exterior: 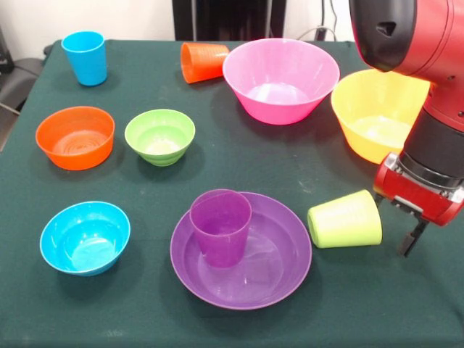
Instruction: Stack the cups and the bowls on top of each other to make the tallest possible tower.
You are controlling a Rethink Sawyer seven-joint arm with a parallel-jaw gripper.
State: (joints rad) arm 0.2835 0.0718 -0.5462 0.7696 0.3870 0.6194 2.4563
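Almost nothing was stacked yet. At the left of the bench (pixel 217 152), the blue cup (pixel 85 57) stood upright at the back, with the orange bowl (pixel 75 137) and blue bowl (pixel 85 237) nearer, both alone and open side up. The green bowl (pixel 159 136) sat beside the orange one. The orange cup (pixel 202 61) lay on its side, its long axis level and its mouth pointing left, away from the pink bowl (pixel 280 80). The purple cup (pixel 220 227) stood upright inside the purple bowl (pixel 241 250), the only pairing so far. The lime cup (pixel 345 219) lay on its side, mouth pointing right. The yellow bowl (pixel 377 112) stood behind it. The end effector (pixel 413 235) hung just right of the lime cup, holding nothing; whether its fingers were apart I could not tell.
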